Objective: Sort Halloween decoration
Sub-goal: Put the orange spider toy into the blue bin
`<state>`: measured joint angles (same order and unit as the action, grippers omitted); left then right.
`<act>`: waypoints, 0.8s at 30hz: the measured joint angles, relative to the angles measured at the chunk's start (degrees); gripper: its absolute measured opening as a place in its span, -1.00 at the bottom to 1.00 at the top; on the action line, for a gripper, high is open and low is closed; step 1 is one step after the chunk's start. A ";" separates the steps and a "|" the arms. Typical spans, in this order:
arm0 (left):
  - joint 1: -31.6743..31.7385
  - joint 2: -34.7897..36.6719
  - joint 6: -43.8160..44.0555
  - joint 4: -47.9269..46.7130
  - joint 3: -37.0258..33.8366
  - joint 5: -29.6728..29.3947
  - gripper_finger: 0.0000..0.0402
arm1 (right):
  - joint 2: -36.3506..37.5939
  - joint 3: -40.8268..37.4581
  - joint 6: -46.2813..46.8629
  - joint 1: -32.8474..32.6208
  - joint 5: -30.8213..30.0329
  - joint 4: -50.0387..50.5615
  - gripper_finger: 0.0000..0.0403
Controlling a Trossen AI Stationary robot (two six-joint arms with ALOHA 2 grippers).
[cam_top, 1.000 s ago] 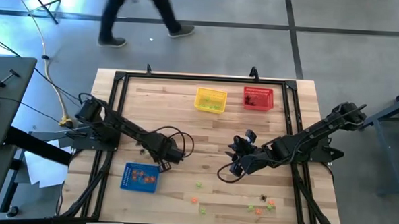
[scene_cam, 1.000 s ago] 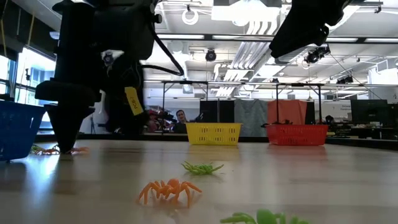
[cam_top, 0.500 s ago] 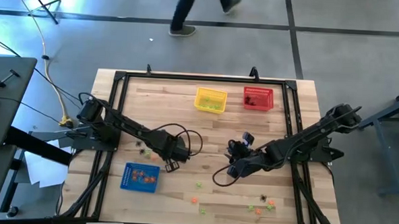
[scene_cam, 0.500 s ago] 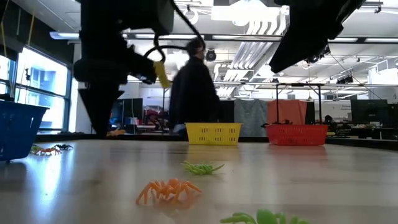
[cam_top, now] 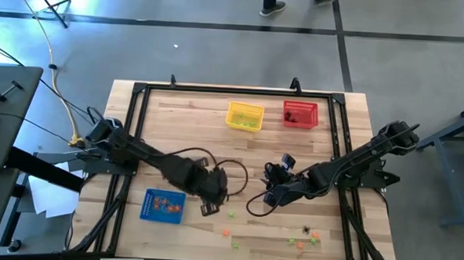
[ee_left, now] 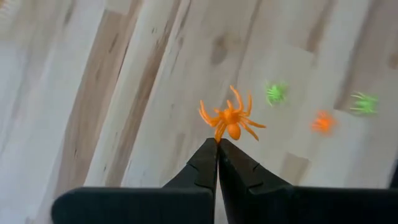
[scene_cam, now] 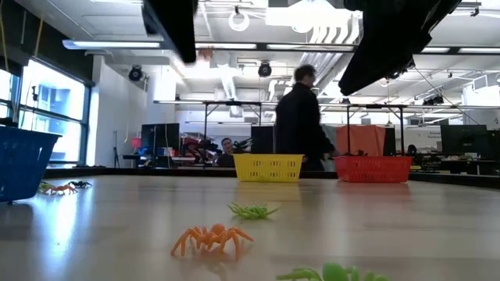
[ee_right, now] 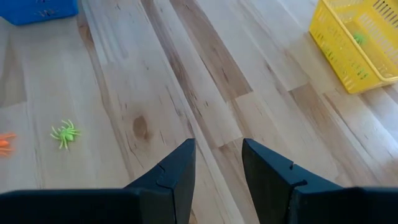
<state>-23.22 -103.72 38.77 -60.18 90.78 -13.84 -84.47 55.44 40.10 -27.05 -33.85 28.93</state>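
Note:
My left gripper [ee_left: 217,144] is shut on a small orange spider [ee_left: 231,120], held high above the wood right of the blue basket [cam_top: 163,205]. In the high view it [cam_top: 210,207] stands near the table's middle. My right gripper [ee_right: 217,163] hangs open over bare wood right of centre [cam_top: 270,196], with nothing between its fingers. More spiders lie flat on the table: an orange one [scene_cam: 211,238], green ones [scene_cam: 254,209] [ee_right: 64,133], and a scatter near the front edge [cam_top: 294,242]. My left gripper pinches the orange spider by a leg at its near side [ee_left: 219,137], between the very tips of its two fingers. The fingers slant steeply down from above. The spider sticks out past the tips, lifted clear of the table.
A yellow basket [cam_top: 244,116] and a red basket [cam_top: 300,113] stand at the far edge. An orange and a black spider [scene_cam: 61,187] lie beside the blue basket. A black frame [cam_top: 139,91] rims the table. A person [scene_cam: 301,117] walks in the room behind.
My left gripper has risen from the table top beside the blue basket and swung toward the table's right and near edges, tipping as it went. Only the low end of that arm still shows at the top of the low view. The person behind has walked on.

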 joint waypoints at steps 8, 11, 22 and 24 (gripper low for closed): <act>-8.73 0.09 16.87 -18.91 10.20 -1.75 -1.00 | 0.00 0.00 1.04 0.00 0.00 0.00 -0.36; -12.52 0.17 26.61 -27.53 13.02 -1.72 -1.00 | 0.00 0.00 1.03 0.00 0.00 0.00 -0.36; -23.48 1.23 49.86 -29.78 12.67 3.26 -1.00 | 0.00 0.00 1.03 0.02 0.00 -1.06 -0.36; -24.37 1.42 52.42 -29.92 11.47 4.26 -1.00 | 0.00 0.00 1.01 0.02 -0.01 -1.42 -0.36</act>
<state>-47.58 -102.30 91.18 -90.10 102.25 -9.58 -84.47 55.44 41.10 -27.03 -33.86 27.51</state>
